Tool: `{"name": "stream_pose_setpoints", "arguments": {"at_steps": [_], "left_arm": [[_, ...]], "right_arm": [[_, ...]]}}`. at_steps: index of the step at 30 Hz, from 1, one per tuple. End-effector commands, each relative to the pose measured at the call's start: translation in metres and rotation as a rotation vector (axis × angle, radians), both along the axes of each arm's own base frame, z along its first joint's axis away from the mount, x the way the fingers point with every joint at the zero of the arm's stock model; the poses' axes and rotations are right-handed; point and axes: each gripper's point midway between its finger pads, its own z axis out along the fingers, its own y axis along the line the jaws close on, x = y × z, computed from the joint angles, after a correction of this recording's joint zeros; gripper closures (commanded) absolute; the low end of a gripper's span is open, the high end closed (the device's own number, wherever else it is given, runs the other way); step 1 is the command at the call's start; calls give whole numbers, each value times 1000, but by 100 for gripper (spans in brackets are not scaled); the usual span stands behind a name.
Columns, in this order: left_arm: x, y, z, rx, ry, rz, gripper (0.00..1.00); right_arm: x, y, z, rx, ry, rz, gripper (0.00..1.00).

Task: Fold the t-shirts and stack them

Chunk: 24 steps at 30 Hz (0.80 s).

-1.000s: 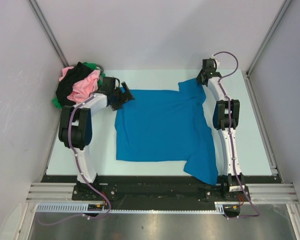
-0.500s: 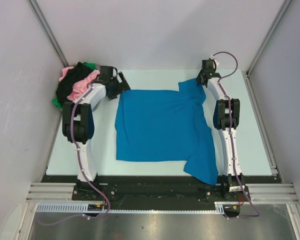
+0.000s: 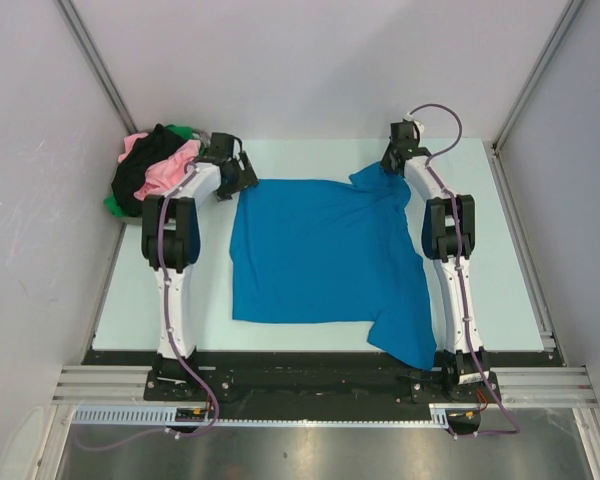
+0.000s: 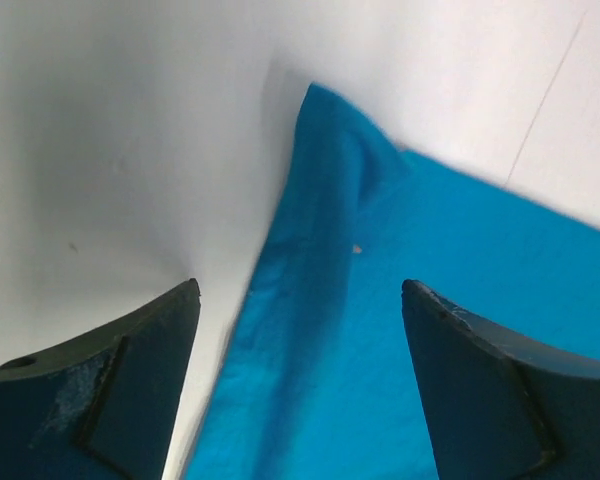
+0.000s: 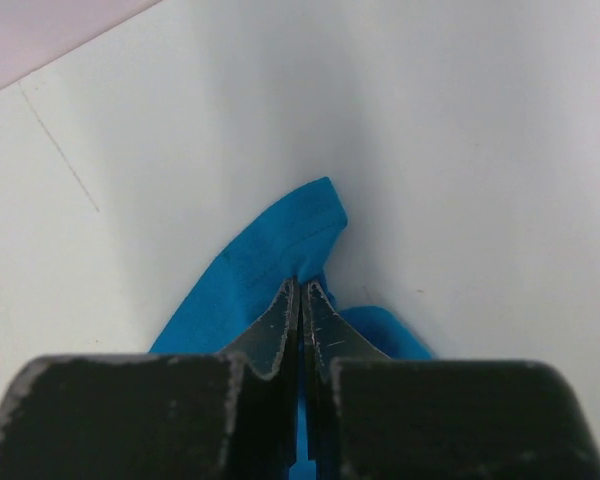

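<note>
The blue shirt lies spread flat across the middle of the table. One sleeve reaches toward 5 o'clock and hangs over the near edge. The other sleeve, at 1 o'clock, is drawn up into a peak.

The right gripper sits at that peak. In the wrist view its fingers are pressed together, with the hem of the sleeve pinched between their tips, so it is closed on the cloth.

The left gripper is at the shirt's 11 o'clock corner. In its wrist view the jaws stand wide apart. The pointed corner of the shirt lies on the table between and beyond them, touching neither finger.

A pile of shirts in pink, black and green sits at the table's 10 o'clock corner, just beside the left arm and apart from the blue one.
</note>
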Motion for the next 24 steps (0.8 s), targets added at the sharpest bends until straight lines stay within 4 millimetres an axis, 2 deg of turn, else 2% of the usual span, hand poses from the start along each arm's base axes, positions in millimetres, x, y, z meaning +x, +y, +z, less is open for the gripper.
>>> {"name": "stream_pose_setpoints", "arguments": {"at_steps": [1,6,7,8,10,16,19,20,22,24], "left_arm": [[23,-2,11,4,-69,-28,15],[35,2,9,27,-82,-15,20],[36,2,0,31,-67,-15,21],[42,1,7,27,-82,-14,22],[41,1,1,27,-64,2,23],[47,2,2,24,-53,39,40],[47,1,-4,17,-39,41,53],[48,1,-4,17,-40,45,63],[49,1,-4,8,-42,44,67],[52,-3,1,-10,-60,32,79]], "right_arm": [[4,11,47,-8,-80,28,100],[1,12,44,-14,-75,34,100],[2,12,48,-12,-82,33,100],[2,11,47,-16,-83,35,100],[1,12,50,-15,-87,36,100],[0,9,57,-26,-96,40,100],[-3,9,57,-31,-90,39,100],[-3,8,63,-30,-97,40,100],[-5,7,63,-40,-96,39,100],[-8,8,68,-56,-96,40,100]]}}
